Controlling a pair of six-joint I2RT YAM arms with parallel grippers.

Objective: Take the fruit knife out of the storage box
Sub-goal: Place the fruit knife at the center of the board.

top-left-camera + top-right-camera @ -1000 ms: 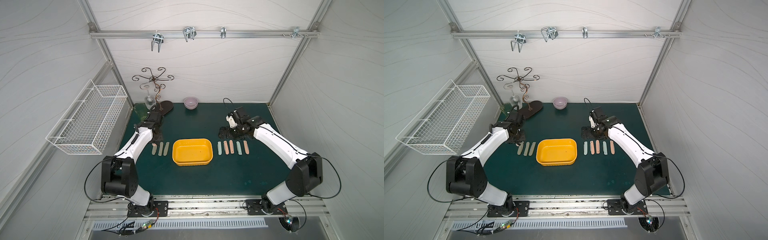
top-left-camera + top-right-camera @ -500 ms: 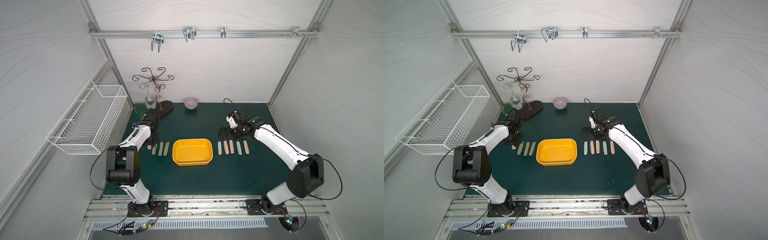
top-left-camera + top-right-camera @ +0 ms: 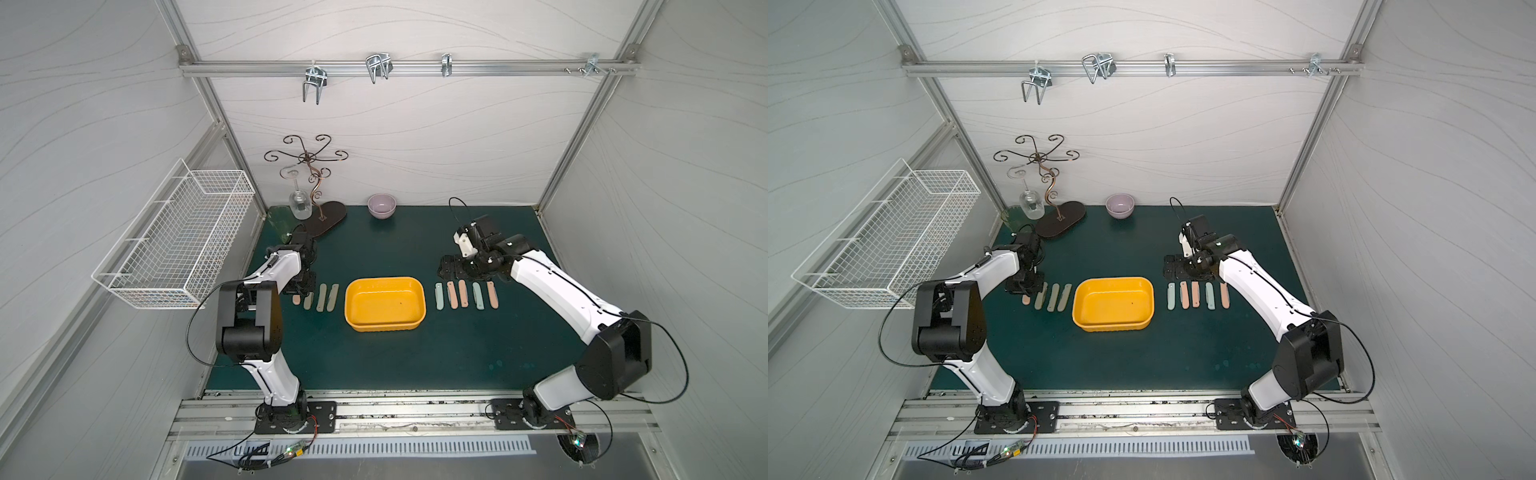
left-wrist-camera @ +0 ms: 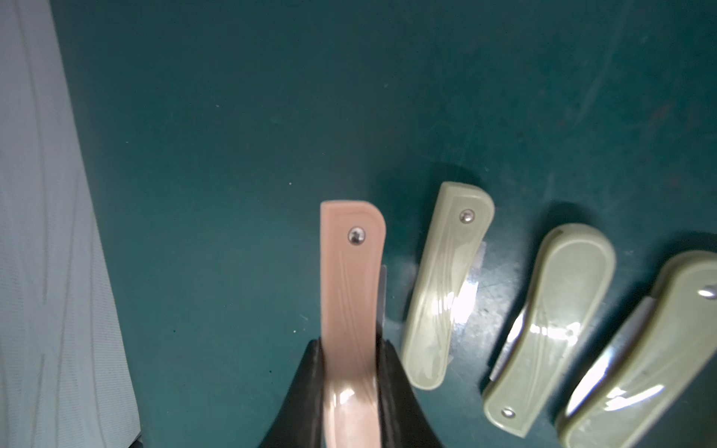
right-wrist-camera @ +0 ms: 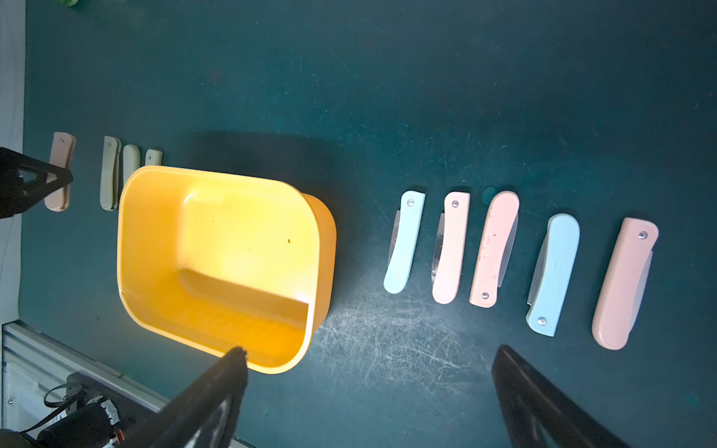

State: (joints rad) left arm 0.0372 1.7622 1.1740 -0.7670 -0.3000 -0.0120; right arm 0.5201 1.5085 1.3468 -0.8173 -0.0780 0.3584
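Two arms rise from the metal rail (image 3: 415, 409) at the near edge of the dark green table (image 3: 415, 357), the left arm (image 3: 274, 270) and the right arm (image 3: 552, 286), both reaching away toward the middle. Mid-table stands the storage box (image 3: 384, 326), yellow, with its open top facing up, seen in both top views (image 3: 1113, 326). Nine folded knives are lined up outside it, to either side. Just beside its left end lie three greenish knives (image 3: 321, 298). At the outer end of that group is the pink fruit knife (image 4: 351, 279), and the left jaws are clenched on its handle. Whether it rests on the table or hangs just above it cannot be told. Beyond the box's right end lie five more knives (image 3: 463, 293), blue and pink, side by side and apart from one another. A little farther back, behind the box-side end of those five, the right jaws stand spread wide, released, over the table. Near the back wall sit a lilac bowl (image 3: 381, 205) and a scrolled metal stand (image 3: 326, 214) with a wine glass (image 3: 300, 205) hanging upside down. On the left wall hangs a white wire basket (image 3: 178, 237), and metal hooks (image 3: 378, 66) hang on the high bar.
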